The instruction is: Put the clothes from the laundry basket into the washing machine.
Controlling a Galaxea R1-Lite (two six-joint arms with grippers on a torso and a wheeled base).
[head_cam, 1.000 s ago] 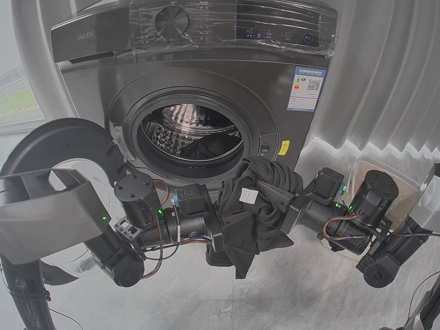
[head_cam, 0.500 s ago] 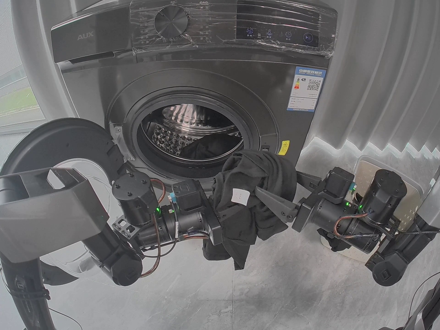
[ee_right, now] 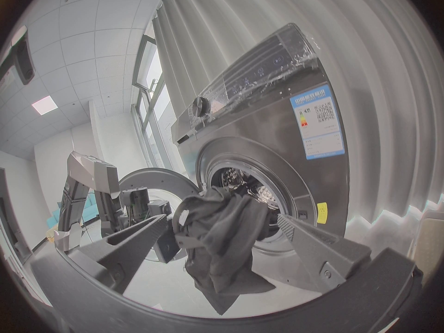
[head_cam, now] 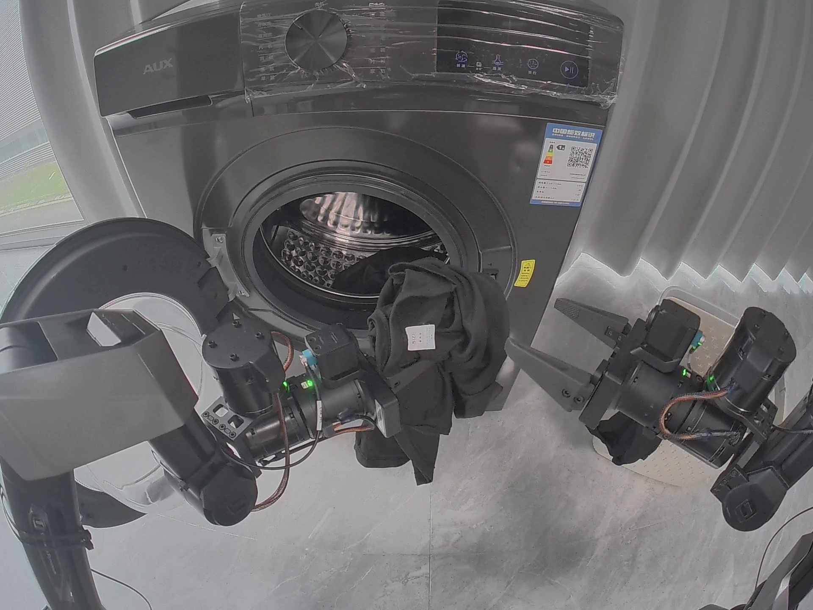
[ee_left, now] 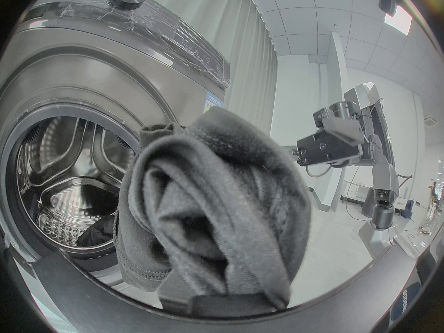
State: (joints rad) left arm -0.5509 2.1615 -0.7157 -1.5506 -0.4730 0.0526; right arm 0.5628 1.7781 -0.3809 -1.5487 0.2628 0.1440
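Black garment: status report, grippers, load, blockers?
Left gripper shut on black garment, held before the washing machine opening. Right gripper open, apart from it. Door swung open, nothing blocking the drum.

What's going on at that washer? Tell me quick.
The robot is loading laundry. Its left gripper holds a dark garment bunched up right in front of the washing machine, whose door is swung open. Another dark piece already lies in the drum. The right gripper is open and empty, off to the side near the laundry basket. The held garment is not yet inside.
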